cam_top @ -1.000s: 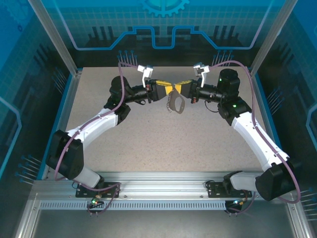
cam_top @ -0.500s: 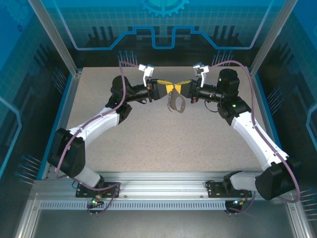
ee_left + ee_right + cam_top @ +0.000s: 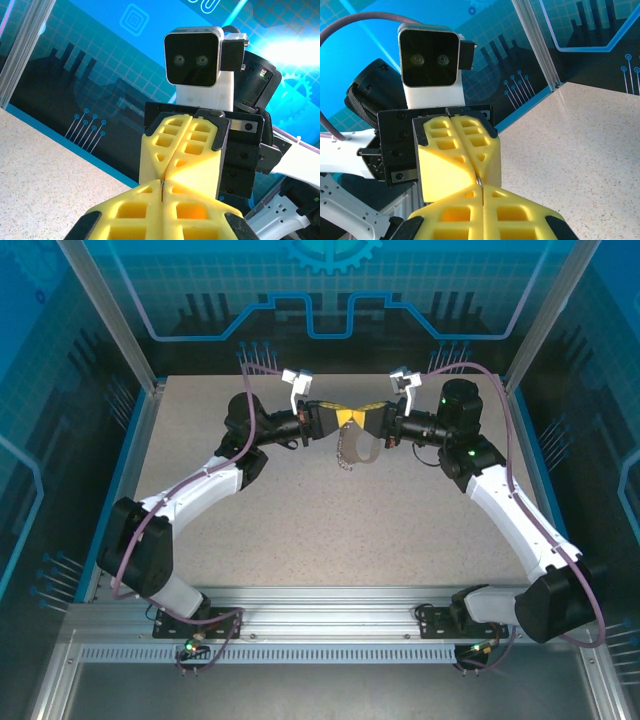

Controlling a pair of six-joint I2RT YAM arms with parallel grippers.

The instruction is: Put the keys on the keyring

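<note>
Shows left pincer point(image 3: 340, 419) and right pincer point(image 3: 364, 419) nose to nose above the far middle of the tabletop point(image 3: 300, 530), each with jaws pressed together. Finds the keyring point(image 3: 357, 448) dangling just beneath that junction, long axis hanging downward, about equally near either arm. Cannot tell which pincer clamps it. Probably calls for threading at those tips.

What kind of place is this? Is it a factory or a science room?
Probably a robot lab's test booth. A left arm and a right arm are bolted to a metal rail. The speckled table is walled in, and the blue panels show printed gear and circuit designs.
</note>
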